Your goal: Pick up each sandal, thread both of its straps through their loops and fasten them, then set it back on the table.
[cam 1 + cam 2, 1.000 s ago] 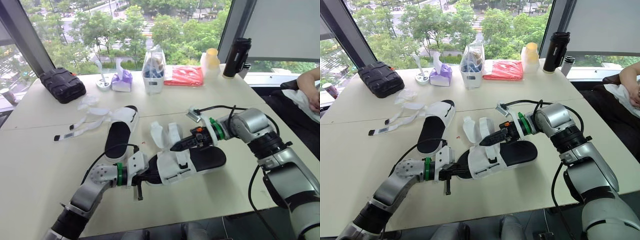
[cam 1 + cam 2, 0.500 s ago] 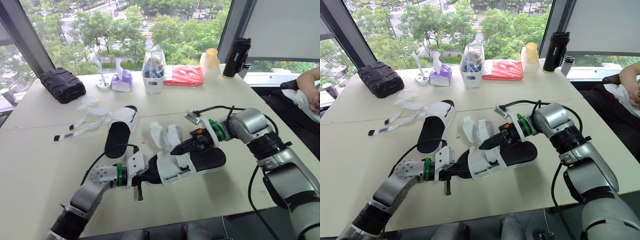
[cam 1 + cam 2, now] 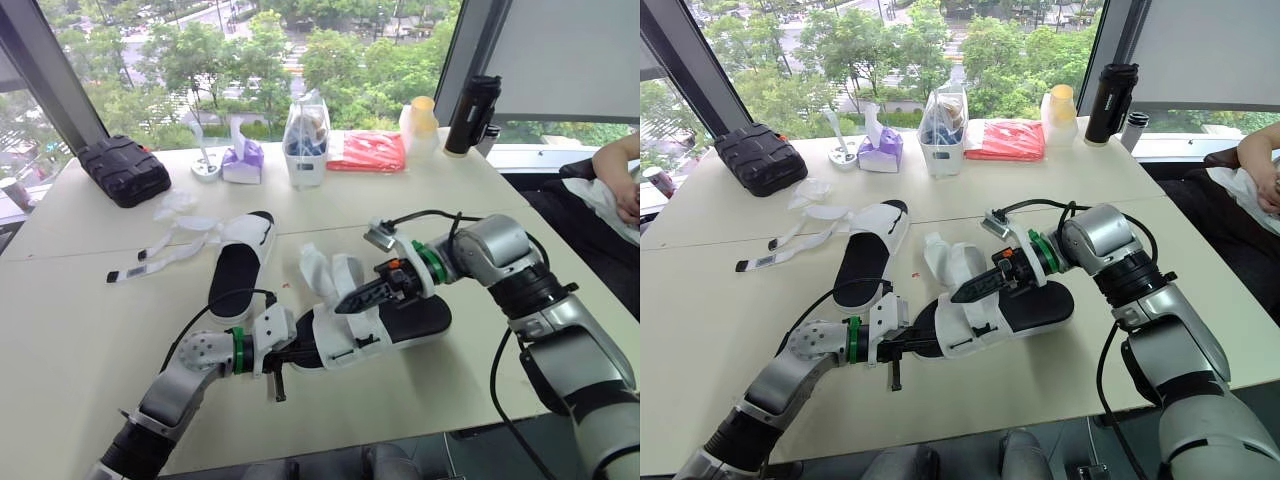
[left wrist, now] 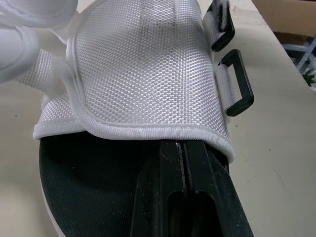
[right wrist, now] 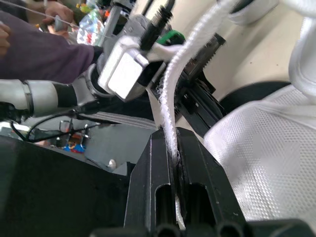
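One sandal [image 3: 352, 337], black-soled with a white mesh upper, lies in the middle of the table. My left gripper [image 3: 296, 354] is shut on its near end; its fingers [image 4: 185, 192] reach under the mesh edge, close to two black loops [image 4: 238, 83]. My right gripper [image 3: 346, 303] hovers over the upper, shut on a white strap [image 5: 183, 64] pinched between its fingers [image 5: 148, 173]. Another loose strap [image 3: 314, 270] stands up behind it. The second sandal [image 3: 240, 266] lies to the left, further back, with its straps [image 3: 165, 250] undone and spread out on the table.
Along the far edge stand a black case [image 3: 125, 168], a purple tissue pack [image 3: 243, 160], a clear bag of items [image 3: 307, 135], a red packet [image 3: 367, 152], a pale bottle [image 3: 420, 120] and a black flask [image 3: 473, 113]. A person's arm [image 3: 618, 168] rests at the right.
My right gripper has slid left across the sandal's upper, drawing the pinched strap with it. The left gripper and the sandal have stayed put.
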### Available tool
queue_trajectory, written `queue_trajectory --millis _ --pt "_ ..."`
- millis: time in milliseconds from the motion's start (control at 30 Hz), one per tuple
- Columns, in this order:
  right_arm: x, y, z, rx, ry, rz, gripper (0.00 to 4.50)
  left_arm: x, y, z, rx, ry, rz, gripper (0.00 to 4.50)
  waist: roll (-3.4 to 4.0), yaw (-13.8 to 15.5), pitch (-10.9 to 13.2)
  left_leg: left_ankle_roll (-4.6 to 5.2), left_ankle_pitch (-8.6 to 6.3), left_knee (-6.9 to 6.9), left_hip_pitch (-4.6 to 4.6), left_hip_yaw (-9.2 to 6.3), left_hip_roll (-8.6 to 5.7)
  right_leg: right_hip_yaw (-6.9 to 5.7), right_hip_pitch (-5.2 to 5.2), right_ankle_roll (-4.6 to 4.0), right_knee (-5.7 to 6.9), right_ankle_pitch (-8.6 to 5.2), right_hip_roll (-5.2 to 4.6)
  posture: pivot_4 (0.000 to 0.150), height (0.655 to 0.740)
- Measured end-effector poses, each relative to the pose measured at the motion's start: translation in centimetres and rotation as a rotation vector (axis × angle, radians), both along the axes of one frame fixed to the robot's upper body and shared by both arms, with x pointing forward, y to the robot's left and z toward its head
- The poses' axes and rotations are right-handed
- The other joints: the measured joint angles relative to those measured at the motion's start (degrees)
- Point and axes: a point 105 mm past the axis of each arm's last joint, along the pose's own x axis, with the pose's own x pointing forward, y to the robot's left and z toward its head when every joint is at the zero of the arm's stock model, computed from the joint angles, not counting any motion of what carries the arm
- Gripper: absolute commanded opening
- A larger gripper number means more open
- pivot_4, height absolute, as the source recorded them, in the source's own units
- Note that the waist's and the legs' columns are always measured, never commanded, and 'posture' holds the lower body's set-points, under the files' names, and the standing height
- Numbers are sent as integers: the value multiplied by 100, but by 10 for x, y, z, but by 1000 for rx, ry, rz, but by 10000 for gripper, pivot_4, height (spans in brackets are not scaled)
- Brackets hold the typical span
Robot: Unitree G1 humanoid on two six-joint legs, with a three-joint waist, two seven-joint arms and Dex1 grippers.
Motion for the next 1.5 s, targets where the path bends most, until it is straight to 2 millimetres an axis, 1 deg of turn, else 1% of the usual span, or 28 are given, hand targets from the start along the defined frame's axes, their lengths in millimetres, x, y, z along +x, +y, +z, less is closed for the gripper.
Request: queue_trajectory --millis 133,200,333,533,600,767,867,1033,1400,1500 --pt "1 0 1 -4 -11 4 1353 0 0 0 -1 -1 0 0 0 -1 0 0 0 0 -1 1 0 1 0 0 0 0 0 1500 7400" --pt "1 0 -1 -18 -17 7 1353 0 0 0 -1 -1 1 0 0 -2 0 0 0 0 0 1 -1 0 0 0 0 0 0 1500 7400" --pt "-1 -5 -13 -49 -4 10 1353 0 0 0 -1 -1 2 0 0 -4 0 0 0 0 -1 2 -1 0 0 0 -1 0 0 1500 7400" --pt "6 -7 -17 -50 4 -13 1353 0 0 0 -2 -1 4 0 1 -11 1 0 0 0 0 3 -2 1 0 0 0 0 0 1500 7400" --pt "10 -5 -15 -48 0 -21 1353 0 0 0 -2 -1 5 0 2 -11 1 0 0 0 -1 2 -1 1 -2 0 0 0 0 1500 7400" --pt "18 0 -1 -28 -39 -11 1353 -1 0 0 -3 -1 7 0 2 -8 1 0 0 -1 -1 2 -1 1 -2 0 0 0 0 1500 7400" --pt "20 -2 -3 -33 -31 -18 1353 -1 0 0 -3 -2 8 0 2 -10 1 -1 0 -1 -2 2 -1 1 -3 0 0 0 0 1500 7400" --pt "15 -3 -15 -52 4 -2 1353 -1 0 0 -5 -4 12 0 4 -10 1 -1 0 -2 -3 2 -1 3 -5 0 1 1 -1 1500 7400" --pt "13 -4 -13 -44 23 4 1353 -1 0 0 -5 -6 13 0 5 -9 0 -1 0 -2 -2 2 -1 3 -5 0 1 0 -1 1500 7400" --pt "11 -1 -9 -42 30 15 1353 -1 0 0 -5 -6 13 0 5 -10 0 -1 0 -2 -2 2 -1 3 -6 0 1 0 -1 1500 7400"
